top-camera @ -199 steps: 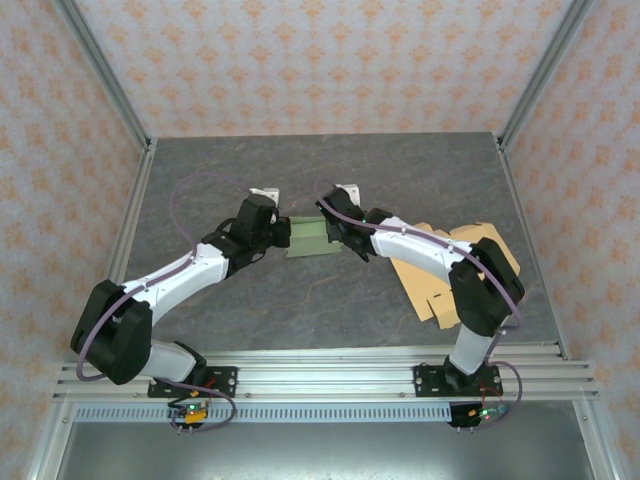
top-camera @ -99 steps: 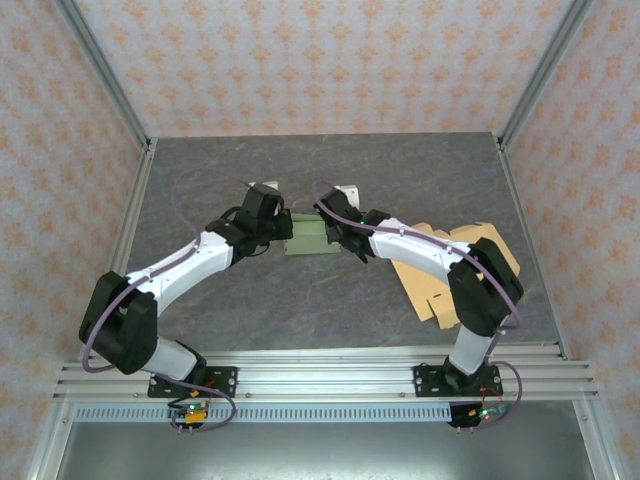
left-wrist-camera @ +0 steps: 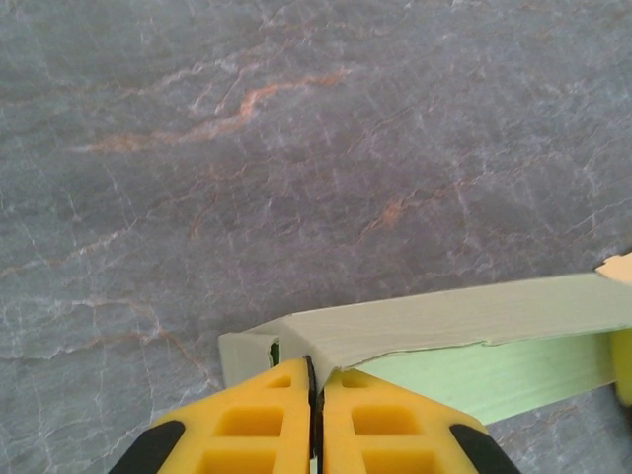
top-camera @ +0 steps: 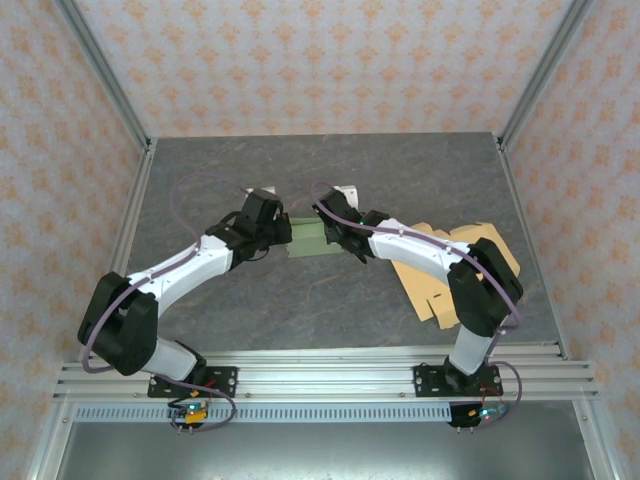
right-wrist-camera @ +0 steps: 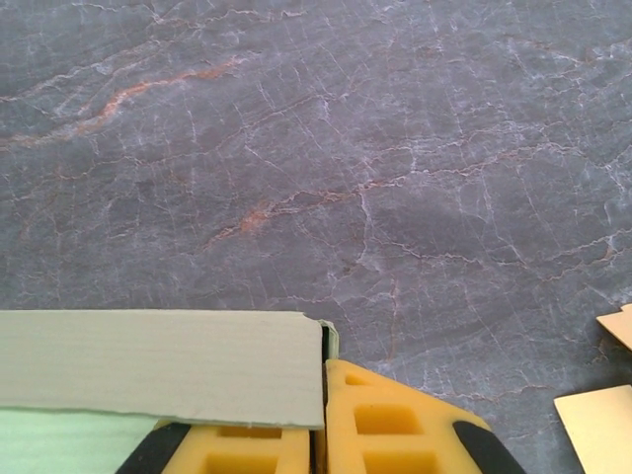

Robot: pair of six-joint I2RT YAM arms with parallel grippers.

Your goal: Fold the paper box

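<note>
Grey stone table | green paper box: centre-far, part-folded, between both grippers | left gripper: jaws narrow, pinching box's left end | right gripper: jaws narrow, pinching right end; tan cardboard sheets lying flat at right

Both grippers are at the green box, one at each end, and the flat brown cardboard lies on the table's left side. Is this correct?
No. The flat brown cardboard lies on the right side of the table, partly under the right arm; the top view shows it. The rest is correct.
</note>
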